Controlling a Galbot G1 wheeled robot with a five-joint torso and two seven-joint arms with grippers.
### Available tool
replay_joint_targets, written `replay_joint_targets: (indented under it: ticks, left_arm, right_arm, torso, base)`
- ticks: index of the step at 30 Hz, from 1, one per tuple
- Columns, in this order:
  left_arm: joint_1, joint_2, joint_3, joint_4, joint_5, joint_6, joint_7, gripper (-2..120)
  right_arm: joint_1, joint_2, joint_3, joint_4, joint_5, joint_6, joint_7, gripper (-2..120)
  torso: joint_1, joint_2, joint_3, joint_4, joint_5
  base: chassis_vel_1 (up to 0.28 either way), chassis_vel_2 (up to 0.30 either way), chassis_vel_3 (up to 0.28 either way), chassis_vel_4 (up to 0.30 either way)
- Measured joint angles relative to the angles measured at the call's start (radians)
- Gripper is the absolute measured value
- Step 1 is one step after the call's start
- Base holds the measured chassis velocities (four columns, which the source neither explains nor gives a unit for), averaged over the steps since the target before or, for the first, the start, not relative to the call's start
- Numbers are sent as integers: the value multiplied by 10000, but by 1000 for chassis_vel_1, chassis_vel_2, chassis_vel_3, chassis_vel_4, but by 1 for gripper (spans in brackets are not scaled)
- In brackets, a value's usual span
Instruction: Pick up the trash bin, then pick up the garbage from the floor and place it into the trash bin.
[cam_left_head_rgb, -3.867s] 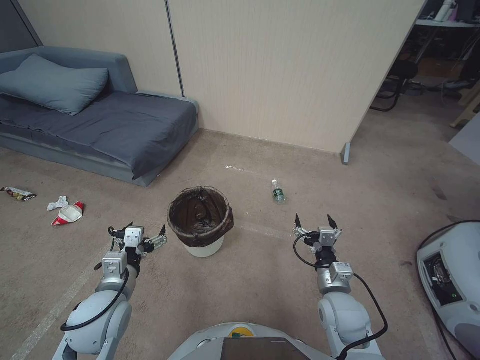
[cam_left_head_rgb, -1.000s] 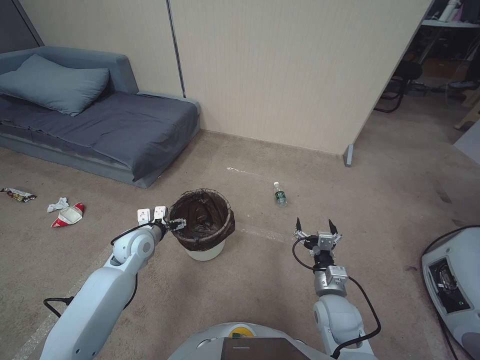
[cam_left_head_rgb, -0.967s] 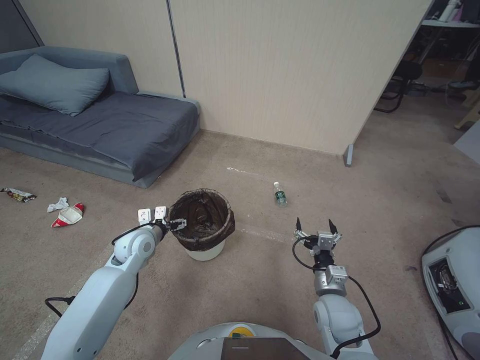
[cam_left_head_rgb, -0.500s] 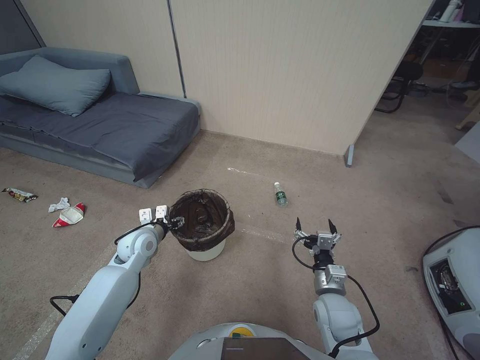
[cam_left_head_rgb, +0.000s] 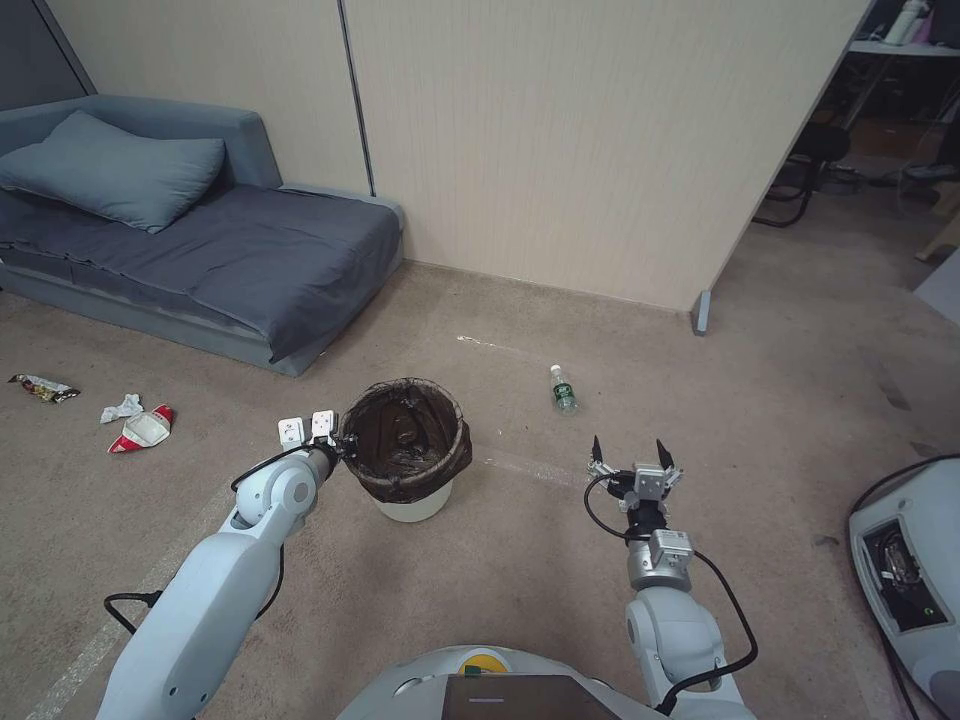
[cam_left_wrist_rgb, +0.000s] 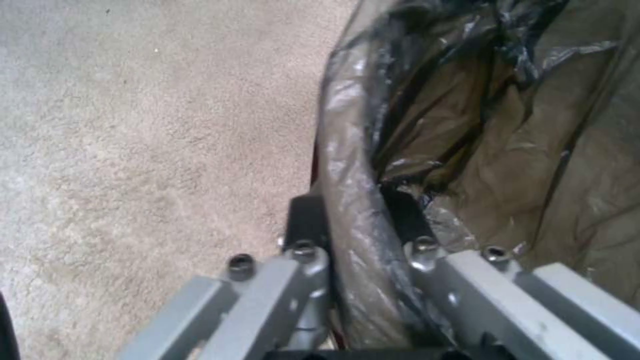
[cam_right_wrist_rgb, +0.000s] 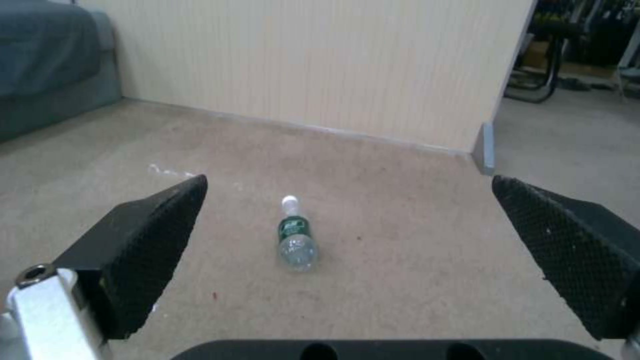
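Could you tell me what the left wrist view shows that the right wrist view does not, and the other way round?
Left wrist view alone: the left gripper straddling the bag-covered rim of the trash bin, one finger outside and the other inside against the dark liner. Right wrist view alone: the right gripper open above the floor, the clear plastic bottle lying beyond it, the beige wall and a corner of the grey sofa. Both show the tan carpet.

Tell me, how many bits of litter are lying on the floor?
4: a bottle right of the bin; a wrapper, tissue and crushed cup far left. More may be hidden.
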Motion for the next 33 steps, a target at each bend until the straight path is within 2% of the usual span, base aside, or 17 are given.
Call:
replay_joint_targets:
  ticks: [13,18,20,22,23,24,26,27,30,31,33]
  left_arm:
    - [148,-3,-13,-80,68,4,-14,4]
    - [387,0,-173,-547,290,46,-21,4]
    - [554,14,-314,-1166,307,134,-16,3]
    - [624,42,-389,-1400,330,143,-15,3]
    - [826,144,-645,-2017,405,144,39,3]
    - [826,144,-645,-2017,405,144,39,3]
    - [1172,281,-933,-2763,493,134,186,3]
    - [1172,281,-933,-2763,493,134,186,3]
    - [1719,516,-1299,-3946,833,116,415,3]
    - [1719,516,-1299,-3946,833,116,415,3]
    - [1911,597,-1410,-4538,995,112,489,3]
  right_arm:
    - [-37,20,-49,9,-124,29,12,100]
    - [-37,-3,-41,9,-162,38,15,100]
    - [-41,-19,-20,23,-163,38,16,100]
    - [-43,-20,-12,30,-164,38,17,100]
    - [-45,-18,-2,33,-167,38,21,100]
    - [-45,-18,-2,33,-167,38,21,100]
    - [-35,-4,-2,20,-185,39,23,100]
    - [-35,-4,-2,20,-185,39,23,100]
    - [-22,30,-18,-12,-207,41,26,100]
    - [-22,30,-18,-12,-207,41,26,100]
    - [-28,41,-9,-12,-224,47,28,100]
  torso:
    - [1,-1,1,-5,-4]
    - [1,-3,7,-5,-18]
    - [3,-6,10,-10,-32]
    - [3,-6,11,-13,-32]
    - [3,-5,8,-14,-9]
    - [3,-5,8,-14,-9]
    - [3,-6,7,-9,-12]
    - [3,-6,7,-9,-12]
    - [3,-5,4,-6,-6]
    - [3,-5,4,-6,-6]
    - [2,-5,3,-6,-8]
  base:
    - [0,0,0,0]
    - [0,0,0,0]
    - [0,0,0,0]
    - [0,0,0,0]
    - [0,0,0,0]
    - [0,0,0,0]
    - [0,0,0,0]
    - [0,0,0,0]
    - [0,0,0,0]
    - [0,0,0,0]
    - [0,0,0,0]
